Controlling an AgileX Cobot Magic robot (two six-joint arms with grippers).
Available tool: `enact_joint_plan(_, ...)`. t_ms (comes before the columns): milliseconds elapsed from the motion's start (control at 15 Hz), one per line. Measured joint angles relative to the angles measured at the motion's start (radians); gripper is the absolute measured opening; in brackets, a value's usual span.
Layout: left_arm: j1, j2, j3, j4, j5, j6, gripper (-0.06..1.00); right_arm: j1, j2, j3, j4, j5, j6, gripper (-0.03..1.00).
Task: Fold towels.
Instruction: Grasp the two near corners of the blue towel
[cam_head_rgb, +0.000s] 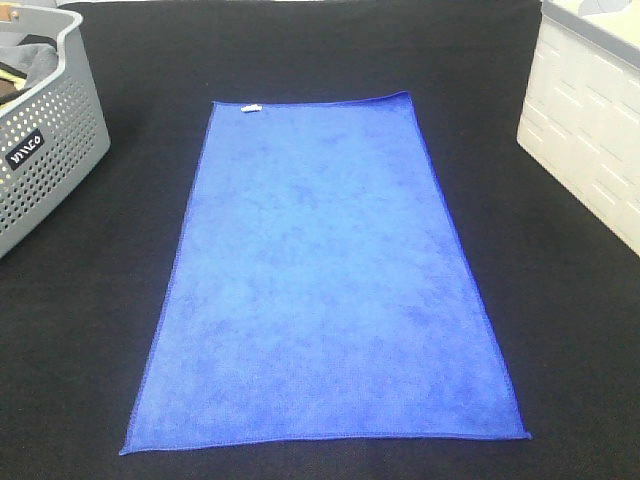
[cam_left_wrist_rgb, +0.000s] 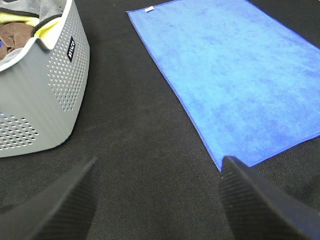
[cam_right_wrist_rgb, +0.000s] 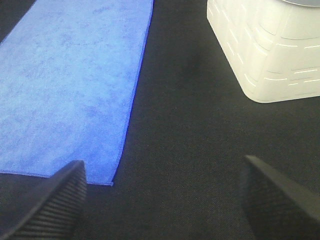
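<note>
While neither arm shows in the high view, the wrist cameras give their state. Left gripper (cam_left_wrist_rgb: 159, 172): fingers spread wide, nothing between them. Right gripper (cam_right_wrist_rgb: 162, 167): likewise released and empty. Both hang over the bare black table (cam_head_rgb: 80, 330), close to the near end of the towel (cam_head_rgb: 325, 280).

Towel: blue, a single layer spread flat at the centre of the table, long axis running from six to twelve o'clock. Near hem straight. Near-left corner (cam_head_rgb: 127, 450) at seven o'clock, near-right corner (cam_head_rgb: 526, 436) at five. Each corner lies just ahead of the gripper on its own side. Surface smooth, no crease seen. Small white tag (cam_head_rgb: 252, 108) on the far hem, towards eleven.

Beyond: grey perforated basket (cam_head_rgb: 50, 150) at ten o'clock, well apart from the towel, with cloth inside. White bin (cam_head_rgb: 590, 130) at two o'clock, also apart.

Step, by my reading: the very start, with no fold made yet. The next move likely calls for each gripper to drop onto its near corner and pinch the hem without snagging the table cover. Both would then lift together and carry the edge towards twelve, landing it square on the far hem.
</note>
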Motion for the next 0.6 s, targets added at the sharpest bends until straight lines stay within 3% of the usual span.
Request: enact_joint_plan(600, 0.000, 0.000, 0.000, 0.000, 0.000, 0.000, 0.65, 0.000, 0.000, 0.000, 0.000, 0.000, 0.000, 0.78)
